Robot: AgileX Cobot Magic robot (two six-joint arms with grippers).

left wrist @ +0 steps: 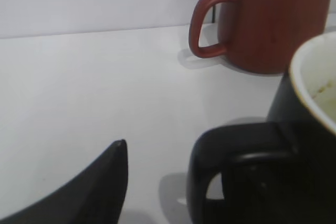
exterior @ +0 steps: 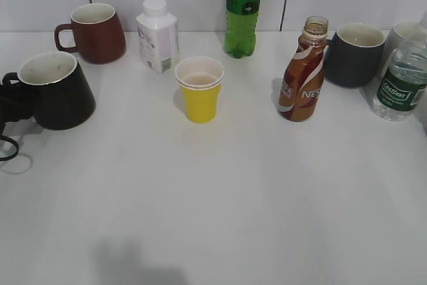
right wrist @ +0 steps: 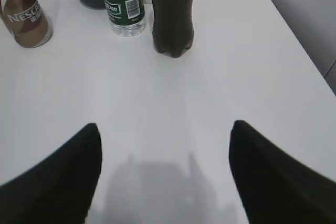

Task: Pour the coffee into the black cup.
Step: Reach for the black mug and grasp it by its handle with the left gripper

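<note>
The black cup [exterior: 57, 91] stands at the table's left, whitish inside, its handle pointing left; it fills the right edge of the left wrist view [left wrist: 310, 145]. My left gripper [exterior: 5, 108] is at that handle. In the left wrist view [left wrist: 163, 174] one finger shows at the bottom left, with a wide bare gap to the handle. The other finger is lost in the dark of the handle. The uncapped Nescafe coffee bottle [exterior: 303, 81] stands upright at the right of centre, and also shows in the right wrist view [right wrist: 23, 17]. My right gripper [right wrist: 165, 129] is open and empty over bare table.
A maroon mug [exterior: 97, 31], a white bottle [exterior: 158, 35] and a green bottle [exterior: 243, 8] line the back. A yellow paper cup [exterior: 199, 88] stands mid-table. A dark grey mug [exterior: 353, 55], a water bottle [exterior: 400, 78] and a cola bottle [right wrist: 170, 14] stand right.
</note>
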